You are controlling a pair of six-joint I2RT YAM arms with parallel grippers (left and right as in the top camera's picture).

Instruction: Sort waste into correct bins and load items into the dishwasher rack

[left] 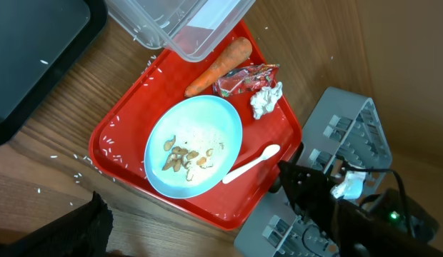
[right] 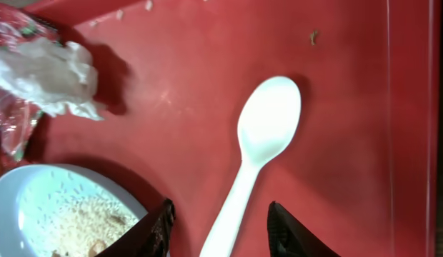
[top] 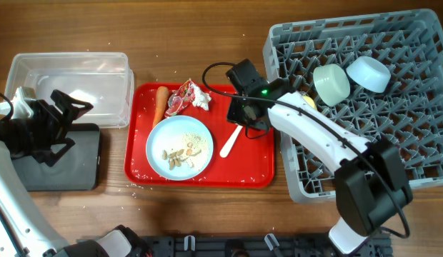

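The white spoon (right: 268, 121) lies on the red tray (top: 250, 160). My right gripper (right: 218, 228) is open, low over the tray, with one finger on each side of the spoon handle. The pale blue plate (top: 180, 135) holds beige food scraps (top: 177, 155). The carrot (top: 160, 104), the red-and-white wrapper (top: 178, 101) and the white tissue (top: 201, 97) lie at the tray's far edge. My left gripper (top: 80, 123) is open and empty between the clear tub (top: 71, 86) and the black tray (top: 57, 160). Two mint bowls (top: 331, 83) (top: 369, 73) sit in the grey rack (top: 293, 171). The yellow cup (top: 308, 101) shows partly behind my right arm.
The red tray lies between the two bins on the left and the rack on the right. The right arm reaches from the front right across the rack's left side. Small white specks dot the wood around the tray.
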